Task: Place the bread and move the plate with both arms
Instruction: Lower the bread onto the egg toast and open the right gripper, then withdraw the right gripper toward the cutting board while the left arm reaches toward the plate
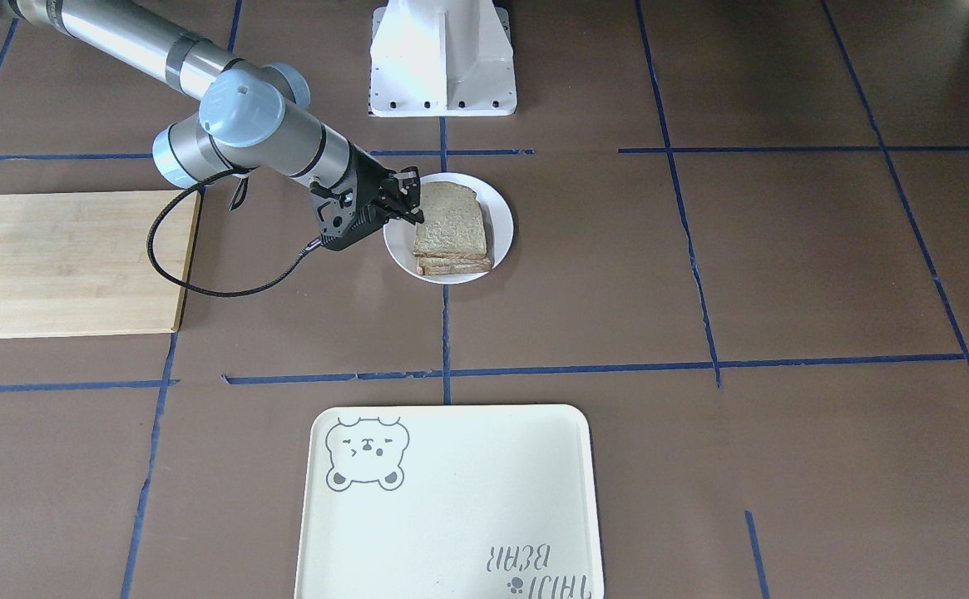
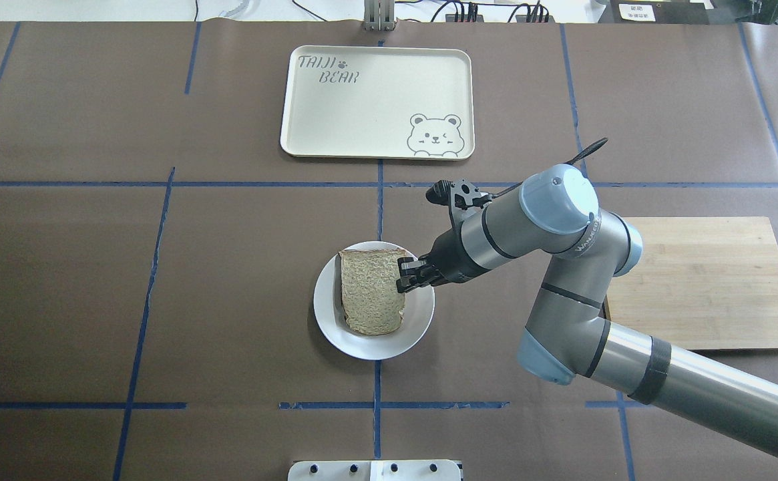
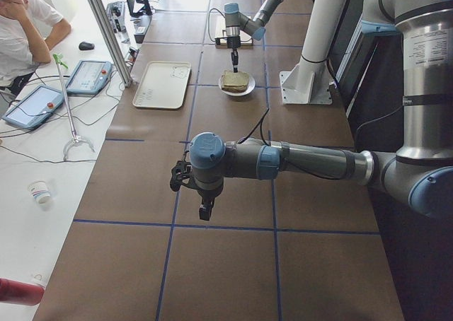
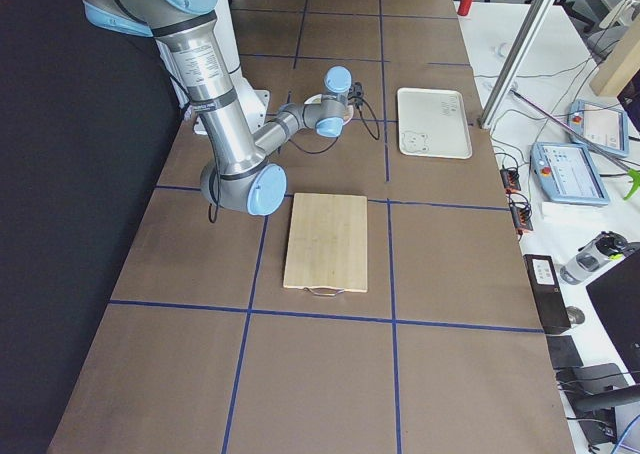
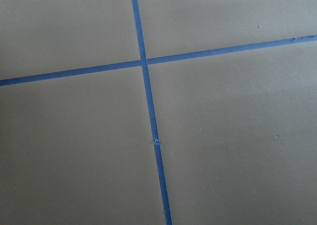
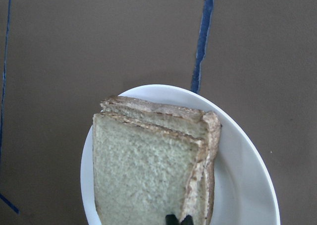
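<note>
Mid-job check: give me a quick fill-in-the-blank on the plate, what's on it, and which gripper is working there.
1. The white plate holds the ____.
2. The gripper at that plate belongs to the ____ arm.
3. On the far side of the plate from the robot lies the bear ____.

Missing words: bread; right; tray.
</note>
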Tool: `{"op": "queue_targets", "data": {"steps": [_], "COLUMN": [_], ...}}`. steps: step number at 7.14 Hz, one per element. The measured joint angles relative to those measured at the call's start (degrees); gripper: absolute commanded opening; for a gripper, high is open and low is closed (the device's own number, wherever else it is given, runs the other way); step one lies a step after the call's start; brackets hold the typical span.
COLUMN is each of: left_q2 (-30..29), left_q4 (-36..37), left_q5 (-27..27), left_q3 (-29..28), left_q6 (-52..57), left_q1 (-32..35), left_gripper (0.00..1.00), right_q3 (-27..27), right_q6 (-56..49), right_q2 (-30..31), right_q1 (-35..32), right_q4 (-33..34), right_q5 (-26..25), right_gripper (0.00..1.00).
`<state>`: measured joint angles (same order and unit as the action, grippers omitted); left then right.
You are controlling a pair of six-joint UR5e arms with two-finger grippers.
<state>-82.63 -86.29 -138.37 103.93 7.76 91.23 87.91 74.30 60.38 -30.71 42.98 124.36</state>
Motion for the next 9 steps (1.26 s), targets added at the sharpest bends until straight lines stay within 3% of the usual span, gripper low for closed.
{"op": "queue_targets", "data": {"steps": [4,5,6,7,9], "left_q2": [0.0,0.0,0.0,0.0,0.1], "left_q4": [0.1,0.1,0.1,0.2,0.1], "left_q5": [-0.1,-0.1,0.0,0.0,-0.1], "left_q3": [0.3,0.4,0.5,0.5,0.6], "left_q6": [0.0,0.0,0.0,0.0,0.0], "left_q1": [0.0,0.0,0.0,0.0,0.0], "left_gripper": [1.0,1.0,1.0,1.0,1.0], "right_q3": [-1.1,-1.2,-1.2,-1.2,-1.1], "right_q6": [-0.7,-0.7,-0.7,-0.7,0.0], "right_q2": [-0.6,-0.6,-0.6,-0.5,-0.6], "right_q1": [0.1,0.1,0.1,0.1,0.1], "right_q4": [-0.1,-0.1,-0.2,-0.1,-0.2], "right_q5": [-1.0,-1.1,-1.1,-1.3,-1.9], "right_gripper": [0.04,0.32,0.82,1.0,1.0]}}
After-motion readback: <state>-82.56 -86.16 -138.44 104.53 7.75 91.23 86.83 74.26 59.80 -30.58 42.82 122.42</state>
